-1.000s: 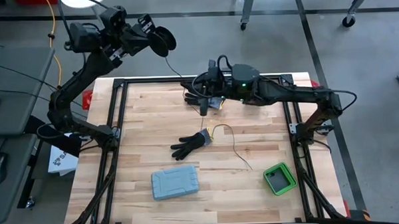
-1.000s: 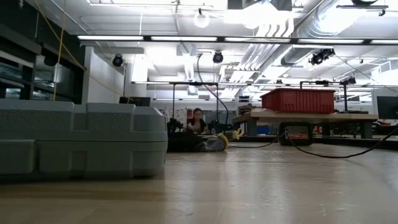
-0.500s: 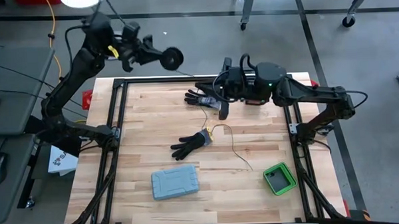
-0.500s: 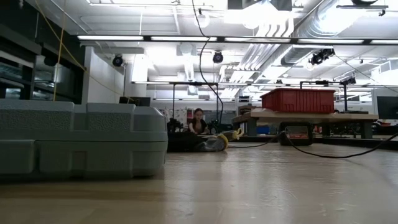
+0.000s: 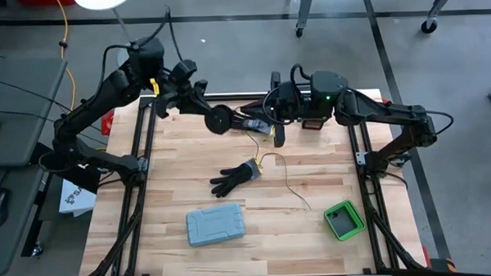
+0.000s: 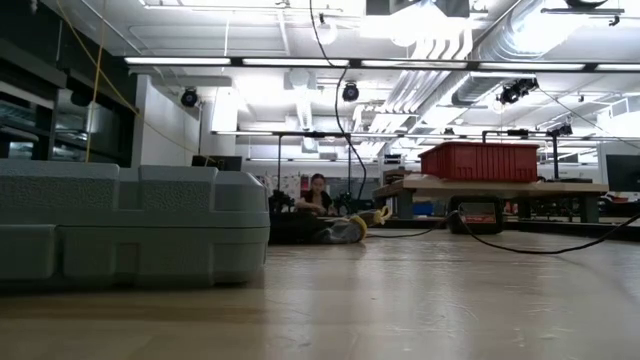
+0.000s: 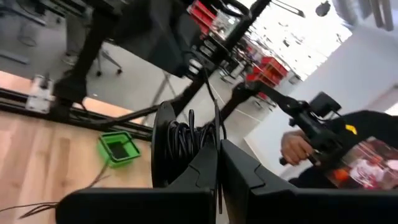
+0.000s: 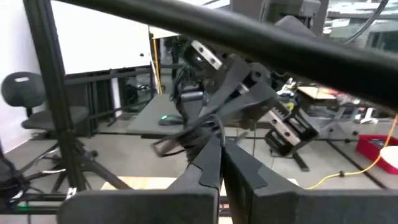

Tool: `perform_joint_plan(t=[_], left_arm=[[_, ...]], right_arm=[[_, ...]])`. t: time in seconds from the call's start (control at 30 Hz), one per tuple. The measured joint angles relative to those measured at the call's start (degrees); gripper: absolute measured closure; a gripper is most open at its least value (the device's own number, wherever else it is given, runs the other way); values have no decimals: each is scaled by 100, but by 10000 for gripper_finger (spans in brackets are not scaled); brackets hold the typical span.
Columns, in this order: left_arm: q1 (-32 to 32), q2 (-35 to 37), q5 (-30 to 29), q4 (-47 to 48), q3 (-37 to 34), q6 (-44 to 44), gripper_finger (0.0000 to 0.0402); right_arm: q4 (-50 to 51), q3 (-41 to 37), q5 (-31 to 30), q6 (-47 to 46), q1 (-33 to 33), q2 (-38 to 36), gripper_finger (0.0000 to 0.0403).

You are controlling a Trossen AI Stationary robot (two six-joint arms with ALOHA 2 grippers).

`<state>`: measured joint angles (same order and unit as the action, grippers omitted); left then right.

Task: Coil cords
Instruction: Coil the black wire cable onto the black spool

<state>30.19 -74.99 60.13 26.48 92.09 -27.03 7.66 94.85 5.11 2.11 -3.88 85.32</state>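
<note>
Left gripper (image 5: pixel 214 117) clamped on coiled cord (image 5: pixel 220 119) above the table's (image 5: pixel 312 177) far edge; right gripper (image 5: pixel 276 135) pinching the loose strand (image 5: pixel 290 186) just beside.

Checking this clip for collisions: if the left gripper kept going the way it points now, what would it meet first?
Probably the right gripper. The left gripper, shut on the black coil, points across the table's far edge toward it, with a glove underneath; their relative height is unclear.

2 dark, jointed arms: the left arm (image 5: pixel 104 85) carries a yellow marking, the right arm (image 5: pixel 376 113) a green light and looping black cables.
</note>
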Motion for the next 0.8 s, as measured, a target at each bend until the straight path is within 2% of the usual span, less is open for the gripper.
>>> perform_joint_plan(t=[0.17,0.5,0.8], left_arm=[[-37,-7,-170,-283,-2,-95,401],[97,0,-37,-274,0,-288,402],[-564,-251,291,-96,0,-548,401]], right_arm=[[37,0,215,14,21,-1,403],[227,-2,165,246,26,-261,403],[216,446,159,529,-1,-4,403]])
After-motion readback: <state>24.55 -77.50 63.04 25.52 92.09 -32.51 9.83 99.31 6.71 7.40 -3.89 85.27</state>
